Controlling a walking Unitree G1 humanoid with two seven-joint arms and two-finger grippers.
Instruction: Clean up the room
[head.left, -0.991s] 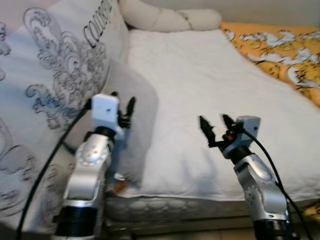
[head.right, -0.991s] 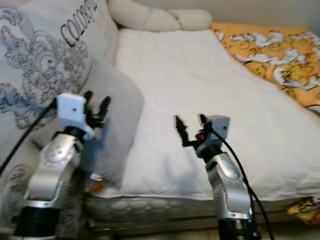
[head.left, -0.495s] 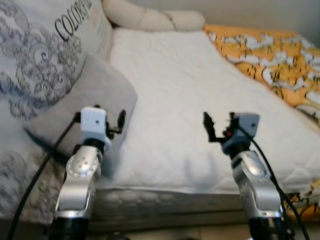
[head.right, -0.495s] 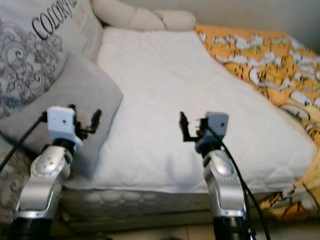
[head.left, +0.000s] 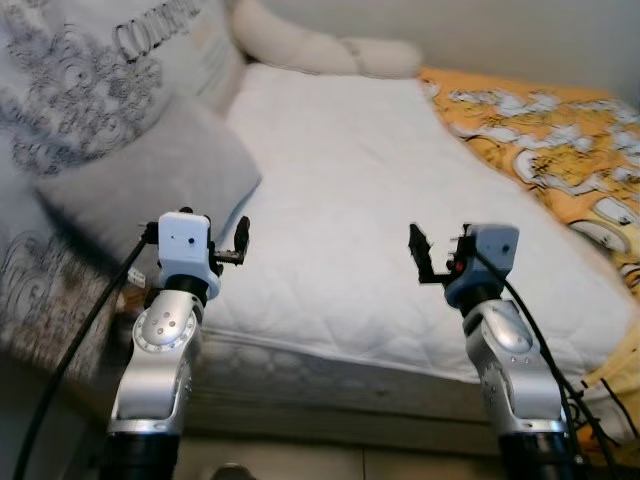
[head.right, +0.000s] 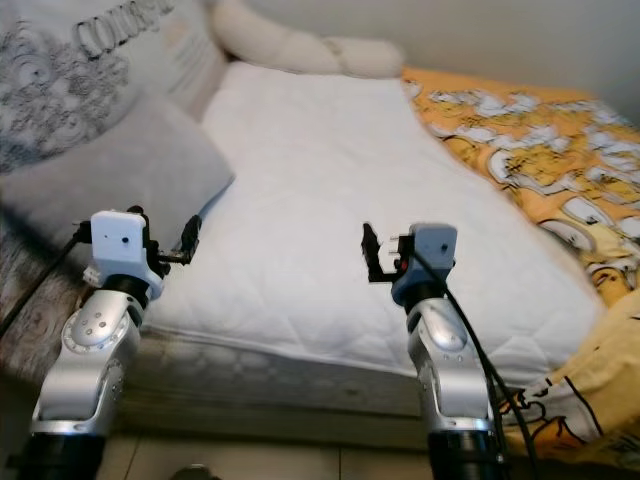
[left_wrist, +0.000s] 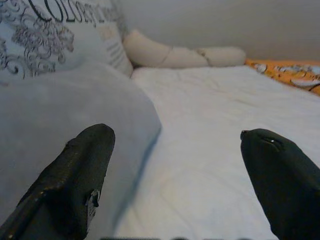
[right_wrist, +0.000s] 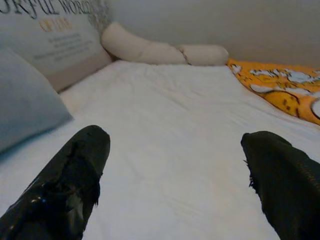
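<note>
White quilted mattress (head.left: 370, 210) is lying before left gripper (left_wrist: 175, 170) and right gripper (right_wrist: 175, 170), both hovering spread wide, grasping nothing.

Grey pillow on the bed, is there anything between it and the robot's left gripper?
Nothing visible stands between them. The left gripper hangs open at the near edge of the white mattress, and the grey pillow lies just beyond its fingers, with bare mattress to its right.

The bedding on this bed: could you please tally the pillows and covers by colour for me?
Grey plain pillow: 1
Printed grey-white lettered pillow: 1
Cream bolster pillow: 1
White quilted cover: 1
Orange patterned blanket: 1
Total: 5
</note>
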